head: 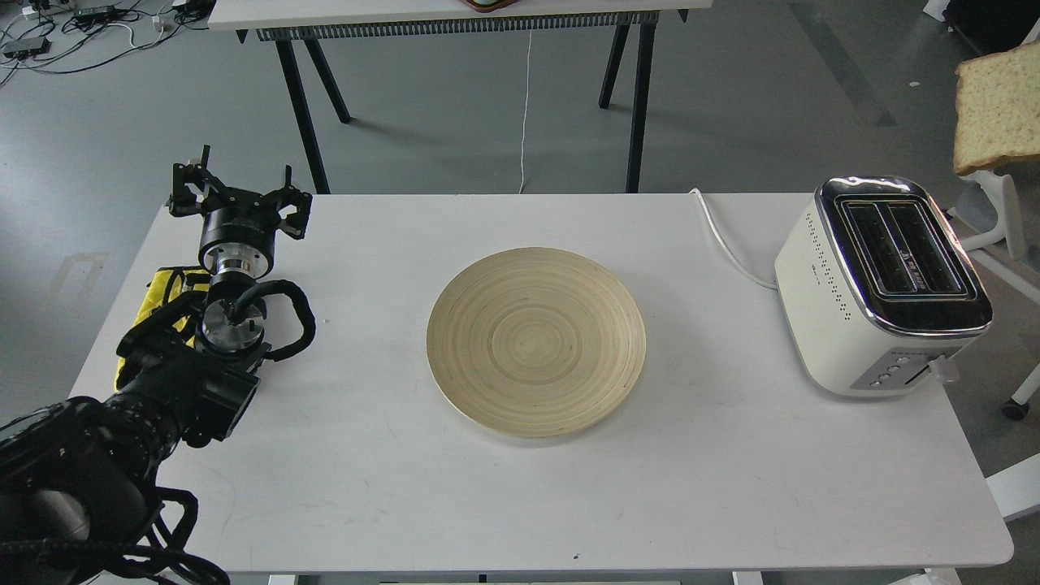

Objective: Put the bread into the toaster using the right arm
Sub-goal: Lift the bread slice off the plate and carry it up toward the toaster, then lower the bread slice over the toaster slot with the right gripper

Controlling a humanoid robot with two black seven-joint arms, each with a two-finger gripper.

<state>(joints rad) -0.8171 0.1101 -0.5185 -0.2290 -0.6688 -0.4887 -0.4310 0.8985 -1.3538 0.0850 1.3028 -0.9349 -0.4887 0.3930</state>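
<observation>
The bread (1001,110), a pale tan slice with a brown crust, hangs in the air at the right edge of the view, above and to the right of the toaster. Part of it is cut off by the frame edge. The right arm and its gripper are out of view past that edge. The toaster (884,284) stands on the right end of the white table (366,487), cream-white with a chrome top and two empty black slots. My left gripper (240,195) is open and empty at the table's far left.
A round bamboo plate (536,341) lies empty at the table's middle. A yellow cloth (158,296) sits under my left arm. The toaster's white cord (723,240) runs off the back edge. A white chair (1003,219) stands right of the table.
</observation>
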